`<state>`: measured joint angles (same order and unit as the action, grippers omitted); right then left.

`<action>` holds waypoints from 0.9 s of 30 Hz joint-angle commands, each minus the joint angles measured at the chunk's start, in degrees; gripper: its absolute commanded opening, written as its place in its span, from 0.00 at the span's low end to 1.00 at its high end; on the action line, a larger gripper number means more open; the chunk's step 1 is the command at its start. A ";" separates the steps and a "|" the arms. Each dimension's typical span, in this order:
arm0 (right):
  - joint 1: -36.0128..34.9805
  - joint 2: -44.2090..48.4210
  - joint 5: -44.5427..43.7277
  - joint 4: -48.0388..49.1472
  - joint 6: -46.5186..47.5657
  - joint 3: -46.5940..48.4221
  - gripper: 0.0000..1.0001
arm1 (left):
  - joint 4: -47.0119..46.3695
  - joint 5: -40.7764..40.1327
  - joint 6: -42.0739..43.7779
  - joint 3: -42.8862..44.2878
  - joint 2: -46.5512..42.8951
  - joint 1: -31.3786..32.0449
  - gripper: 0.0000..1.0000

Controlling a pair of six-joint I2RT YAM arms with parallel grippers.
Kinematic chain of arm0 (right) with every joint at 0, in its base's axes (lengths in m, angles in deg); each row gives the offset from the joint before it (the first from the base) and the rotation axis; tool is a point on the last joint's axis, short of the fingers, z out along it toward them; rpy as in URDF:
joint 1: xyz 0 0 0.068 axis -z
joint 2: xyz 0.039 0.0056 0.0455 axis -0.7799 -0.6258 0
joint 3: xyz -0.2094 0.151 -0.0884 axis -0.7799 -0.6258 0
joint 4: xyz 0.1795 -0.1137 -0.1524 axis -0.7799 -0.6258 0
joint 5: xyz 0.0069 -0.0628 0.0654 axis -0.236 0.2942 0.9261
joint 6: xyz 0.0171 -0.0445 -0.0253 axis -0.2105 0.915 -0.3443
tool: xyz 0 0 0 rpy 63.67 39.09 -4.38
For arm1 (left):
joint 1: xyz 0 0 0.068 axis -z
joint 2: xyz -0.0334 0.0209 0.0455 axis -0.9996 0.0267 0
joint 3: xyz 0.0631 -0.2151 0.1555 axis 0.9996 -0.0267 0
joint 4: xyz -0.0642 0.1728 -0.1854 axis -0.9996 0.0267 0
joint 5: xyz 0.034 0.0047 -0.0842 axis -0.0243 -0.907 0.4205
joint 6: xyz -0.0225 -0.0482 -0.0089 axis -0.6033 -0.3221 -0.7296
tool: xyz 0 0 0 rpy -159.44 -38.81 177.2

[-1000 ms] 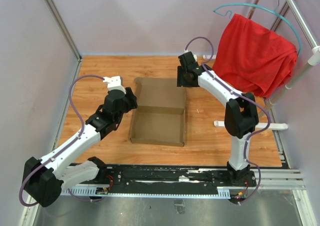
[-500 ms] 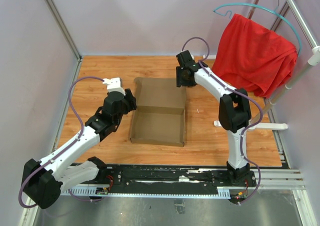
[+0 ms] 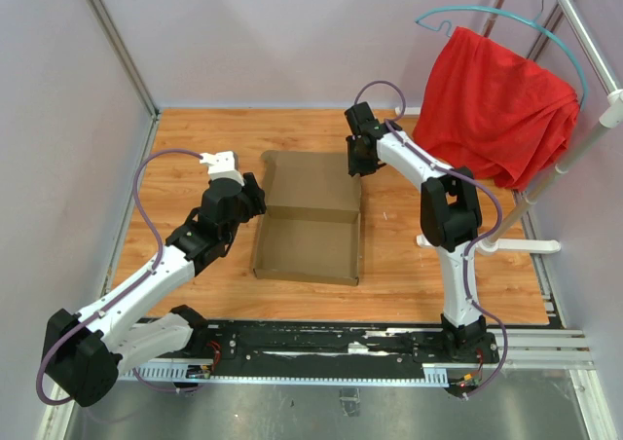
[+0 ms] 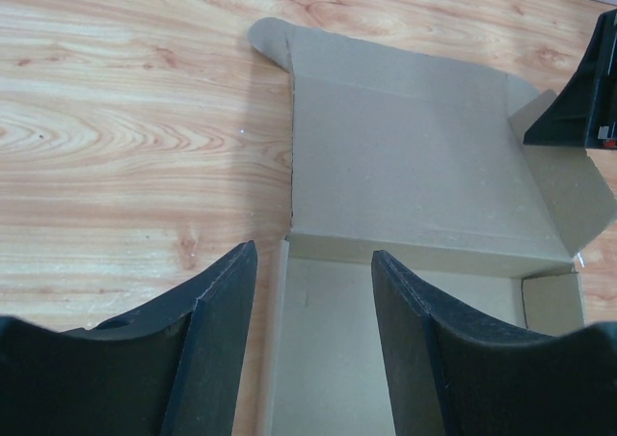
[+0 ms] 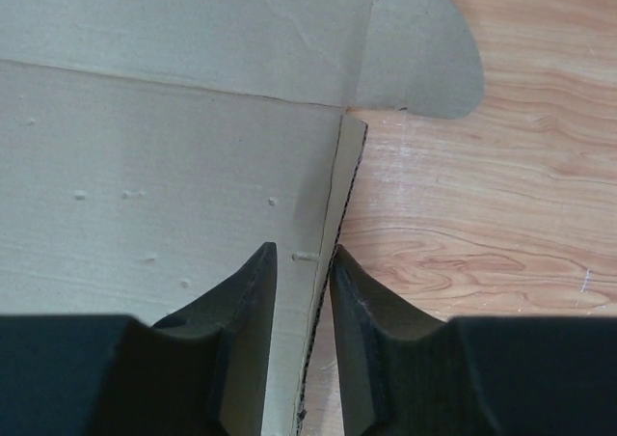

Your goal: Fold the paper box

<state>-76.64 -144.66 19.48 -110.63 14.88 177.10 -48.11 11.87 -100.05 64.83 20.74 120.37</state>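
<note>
Jaws of the right gripper (image 5: 301, 253) are bracketing the 3 o'clock lid flap of the paper box (image 3: 311, 216), centred on the table (image 3: 195, 138), grip unclear; the left gripper (image 4: 311, 251) is gaping at 9 o'clock. Shallow bite is risking slippage.

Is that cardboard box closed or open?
Open: the paper box has its lid folded back behind the tray, leaving the empty inside exposed.
</note>
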 commanded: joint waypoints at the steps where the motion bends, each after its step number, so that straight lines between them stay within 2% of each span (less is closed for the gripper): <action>1: 0.89 -0.79 1.26 -1.22 0.93 2.40 0.28 | -1.81 -0.86 0.84 -0.19 -0.84 -0.35 0.57; 8: 1.72 -1.05 1.41 -1.21 1.14 3.07 0.01 | -1.89 -1.03 0.67 -0.16 -0.58 -0.42 0.58; 12: 2.09 0.63 0.31 0.31 1.53 1.92 0.01 | -2.01 -0.56 0.16 0.23 0.07 -0.51 0.65; 16: 2.34 5.81 -1.88 5.72 1.35 -3.82 0.01 | -2.98 0.38 -0.07 0.48 0.07 -0.51 0.65; 27: 2.36 28.31 -3.44 35.44 1.35 -32.60 0.01 | -4.99 0.62 0.57 1.12 -0.78 -0.52 0.68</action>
<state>-74.96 -122.86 17.87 -89.08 15.77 150.89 -49.77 12.62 -100.07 64.83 20.76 120.11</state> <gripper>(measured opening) 0.016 0.664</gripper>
